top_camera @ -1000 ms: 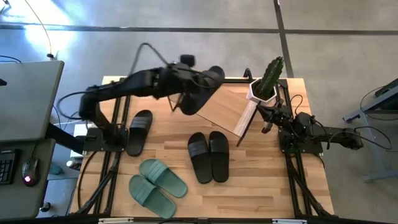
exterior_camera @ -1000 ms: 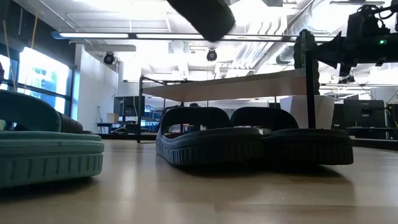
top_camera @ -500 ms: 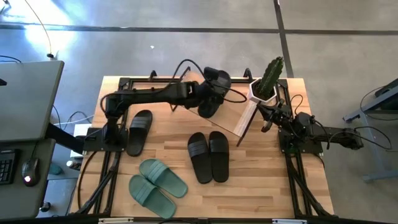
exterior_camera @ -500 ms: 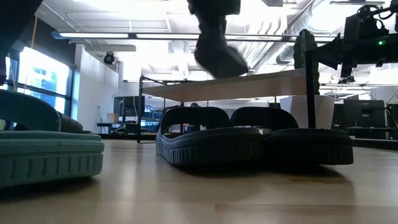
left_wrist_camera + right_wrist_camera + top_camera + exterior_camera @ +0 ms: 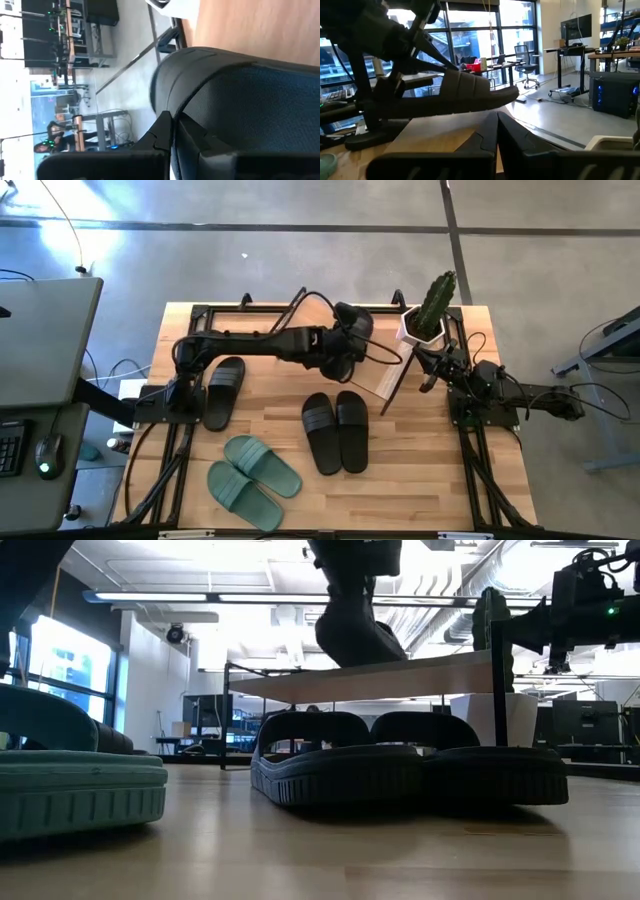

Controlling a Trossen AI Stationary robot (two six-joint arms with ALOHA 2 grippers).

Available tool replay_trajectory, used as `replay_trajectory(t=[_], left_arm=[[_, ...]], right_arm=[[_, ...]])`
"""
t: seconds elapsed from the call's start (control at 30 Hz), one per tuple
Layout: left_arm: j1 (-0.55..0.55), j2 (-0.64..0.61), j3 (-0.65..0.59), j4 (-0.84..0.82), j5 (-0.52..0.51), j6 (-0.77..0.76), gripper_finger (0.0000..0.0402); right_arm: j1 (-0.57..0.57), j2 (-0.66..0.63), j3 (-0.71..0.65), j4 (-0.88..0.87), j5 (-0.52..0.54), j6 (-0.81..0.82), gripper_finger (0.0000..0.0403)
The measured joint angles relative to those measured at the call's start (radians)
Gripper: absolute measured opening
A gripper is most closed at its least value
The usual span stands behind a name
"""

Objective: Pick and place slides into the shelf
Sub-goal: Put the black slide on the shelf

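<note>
One black slide [image 5: 224, 391] lies at the table's left, the green pair [image 5: 252, 479] near the front edge, the black pair [image 5: 336, 431] centrally. The left gripper [image 5: 350, 345], clamped on a black slide [image 5: 352, 632], has come down since the earlier frame; the slide now sits low over the shelf [image 5: 385, 370] plank. The right gripper [image 5: 428, 372] waits beside the shelf, fingers closed, empty.

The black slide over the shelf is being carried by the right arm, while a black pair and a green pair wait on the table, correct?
Not the right arm: the high view shows the left gripper holding the black slide over the shelf. The black pair and green pair do wait on the table.
</note>
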Motion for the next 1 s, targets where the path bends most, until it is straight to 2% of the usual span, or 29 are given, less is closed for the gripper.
replay_trajectory(t=[1.0], left_arm=[[0.035, 0.001, -0.001, -0.064, 0.109, 0.008, 0.0007]], right_arm=[[0.000, 0.000, 0.000, -0.001, -0.001, 0.000, 0.0000]])
